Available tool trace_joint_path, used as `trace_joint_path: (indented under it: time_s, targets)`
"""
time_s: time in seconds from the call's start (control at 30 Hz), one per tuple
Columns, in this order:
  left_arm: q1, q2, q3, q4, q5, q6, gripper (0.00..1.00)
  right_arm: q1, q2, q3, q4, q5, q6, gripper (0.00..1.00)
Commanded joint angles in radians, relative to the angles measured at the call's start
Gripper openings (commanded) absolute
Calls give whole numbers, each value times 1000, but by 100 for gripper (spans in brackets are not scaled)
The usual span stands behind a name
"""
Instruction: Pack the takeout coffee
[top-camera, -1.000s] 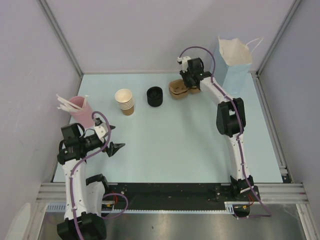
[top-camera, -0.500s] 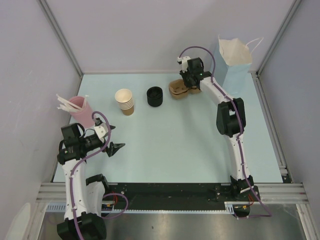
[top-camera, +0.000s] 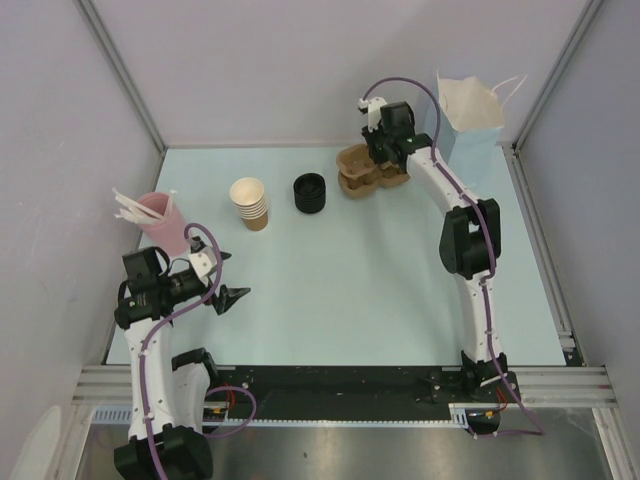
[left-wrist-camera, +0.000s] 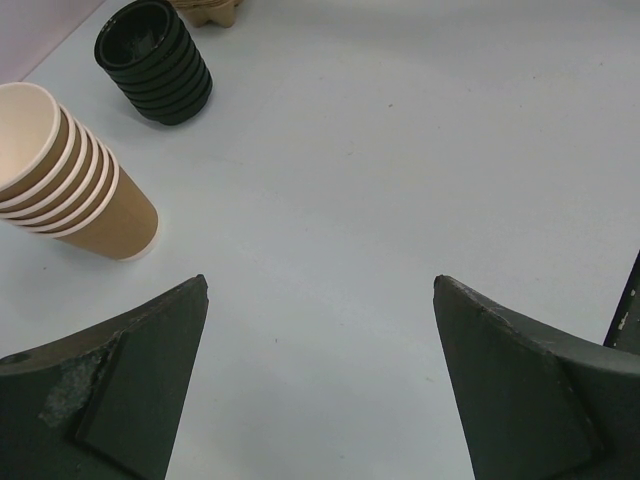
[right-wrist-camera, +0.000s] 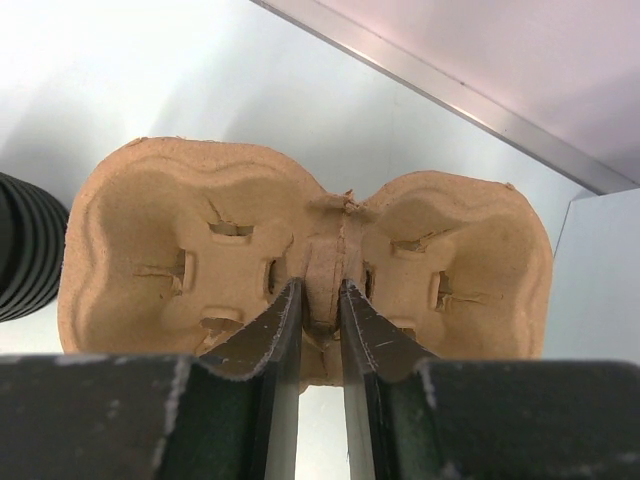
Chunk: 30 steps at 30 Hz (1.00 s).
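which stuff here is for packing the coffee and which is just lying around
For the job: pulp cup carrier, clamped in the right hand; blue paper bag; probably the tan cup stack and black lid stack.
Lying about: pink cup of stirrers.

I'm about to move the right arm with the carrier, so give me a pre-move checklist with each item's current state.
1. Right gripper shut on the centre rib of the cup carrier: ok.
2. Both carrier wells empty: ok.
3. Carrier apart from the black lid stack: ok.
4. Blue bag upright, mouth open: ok.
5. Left gripper open, holding nothing: ok.
6. Carrier lifted off the table: ok.
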Motion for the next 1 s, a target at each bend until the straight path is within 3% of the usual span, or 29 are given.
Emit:
trace_joint_path:
  time_s: [0.0, 0.2, 0.43, 0.53, 0.7, 0.97]
  targets:
    - [5, -10, 12, 12, 47, 44, 100, 4, -129, 25, -33, -52, 40, 23]
    - [5, -29, 7, 35, 39, 18, 100, 24, -326, -117, -85, -153, 39, 23]
    - [5, -49, 0, 55, 35, 2, 100, 62, -614, -552, -79, -234, -53, 24]
    - [5, -52, -2, 58, 38, -2, 100, 53, -703, -647, -138, -247, -108, 24]
    - [5, -69, -3, 60, 39, -8, 100, -54, -818, -817, -205, -297, -147, 23]
    - [5, -79, -6, 66, 41, -14, 100, -306, -984, -1018, -179, -236, -231, 24]
